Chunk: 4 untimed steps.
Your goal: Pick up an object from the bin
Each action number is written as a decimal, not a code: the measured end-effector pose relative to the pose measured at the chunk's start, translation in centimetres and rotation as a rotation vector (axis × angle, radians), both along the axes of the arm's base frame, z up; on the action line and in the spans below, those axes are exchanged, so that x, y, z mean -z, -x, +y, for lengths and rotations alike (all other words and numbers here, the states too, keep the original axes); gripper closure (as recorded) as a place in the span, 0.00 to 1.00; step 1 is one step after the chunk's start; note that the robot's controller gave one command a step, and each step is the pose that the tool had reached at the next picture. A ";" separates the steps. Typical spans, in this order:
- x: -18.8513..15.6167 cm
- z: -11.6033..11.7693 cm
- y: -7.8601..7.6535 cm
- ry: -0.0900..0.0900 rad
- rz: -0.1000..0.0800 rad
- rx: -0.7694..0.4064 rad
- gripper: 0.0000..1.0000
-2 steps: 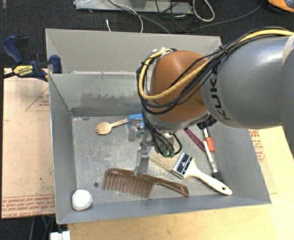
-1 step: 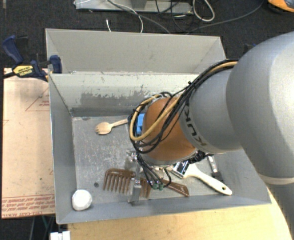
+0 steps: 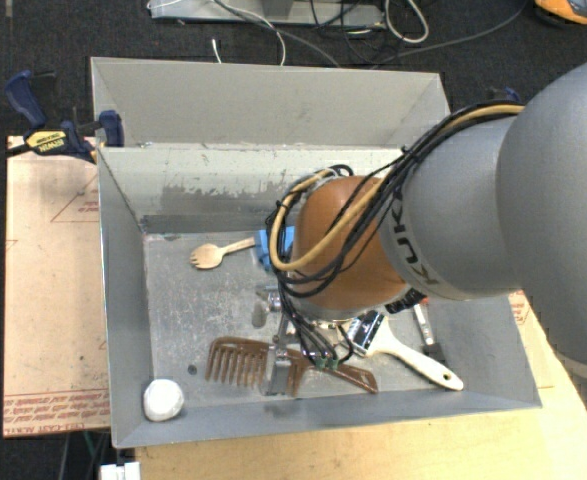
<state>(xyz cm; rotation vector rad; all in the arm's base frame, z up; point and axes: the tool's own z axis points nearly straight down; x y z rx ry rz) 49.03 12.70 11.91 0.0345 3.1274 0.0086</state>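
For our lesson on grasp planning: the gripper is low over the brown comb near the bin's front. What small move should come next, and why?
Probably a short drop onto the brown comb. The gripper stands above its middle, and the wooden spoon and white round lump lie well clear, so no sideways shift seems needed.

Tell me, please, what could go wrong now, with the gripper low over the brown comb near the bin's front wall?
1. The brown comb lies flat, so the gripper may slip off it or only tilt it.
2. The comb is near the front wall; lifting could knock it against that wall.
3. The white-handled brush lies close beside the comb and might be nudged.
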 end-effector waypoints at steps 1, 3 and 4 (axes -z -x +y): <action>2.0 -0.2 0.0 0.003 0.020 0.138 0.00; 4.8 1.9 -0.1 -0.001 0.016 0.201 1.00; 4.8 1.9 -0.1 -0.001 0.016 0.201 1.00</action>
